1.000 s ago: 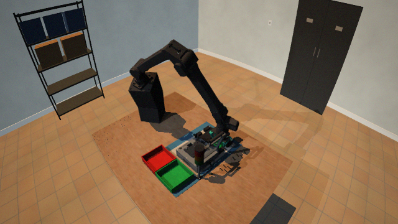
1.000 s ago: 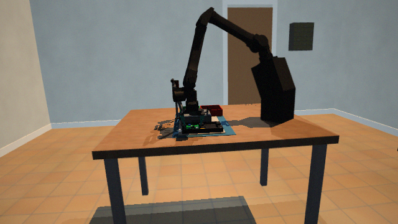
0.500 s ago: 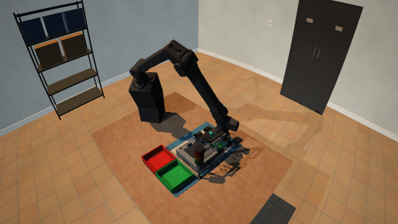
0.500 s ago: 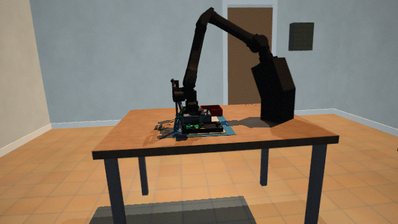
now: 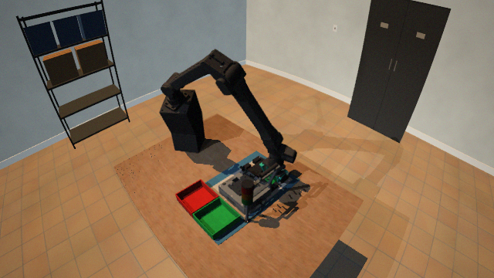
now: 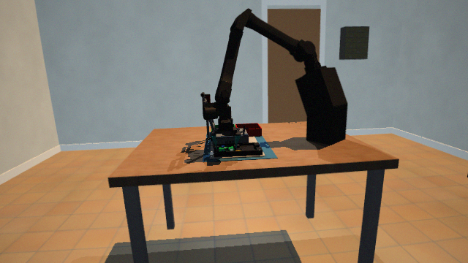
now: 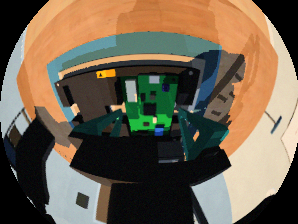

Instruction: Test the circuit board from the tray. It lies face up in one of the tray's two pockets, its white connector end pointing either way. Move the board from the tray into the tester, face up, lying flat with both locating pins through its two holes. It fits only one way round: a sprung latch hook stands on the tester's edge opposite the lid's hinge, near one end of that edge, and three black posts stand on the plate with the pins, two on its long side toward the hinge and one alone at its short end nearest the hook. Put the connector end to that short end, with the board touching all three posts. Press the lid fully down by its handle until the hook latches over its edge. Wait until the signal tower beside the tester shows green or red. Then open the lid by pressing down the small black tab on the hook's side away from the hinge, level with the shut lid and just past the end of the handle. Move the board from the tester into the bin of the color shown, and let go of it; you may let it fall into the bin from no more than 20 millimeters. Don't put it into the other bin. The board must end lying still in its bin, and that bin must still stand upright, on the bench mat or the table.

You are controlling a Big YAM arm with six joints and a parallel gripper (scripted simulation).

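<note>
The green circuit board [image 7: 149,106] lies face up in a pocket of the dark tray [image 7: 120,90], with its blue part toward me and its white parts at the far end in the wrist view. My gripper [image 7: 150,111] is open, its teal fingers standing either side of the board just above it, with nothing between them. In the top view the gripper [image 5: 267,170] hangs over the tray at the far side of the grey tester [image 5: 242,188]. The signal tower [image 5: 247,193] stands at the tester's front; I see no bright green or red light on it. The board also shows in the exterior view [image 6: 227,148].
The red bin [image 5: 196,195] and the green bin [image 5: 217,217] stand side by side on the blue mat, left of the tester. The arm's black base [image 5: 182,121] stands at the back of the table. The tester's lid frame [image 6: 209,144] stands raised beside the tray.
</note>
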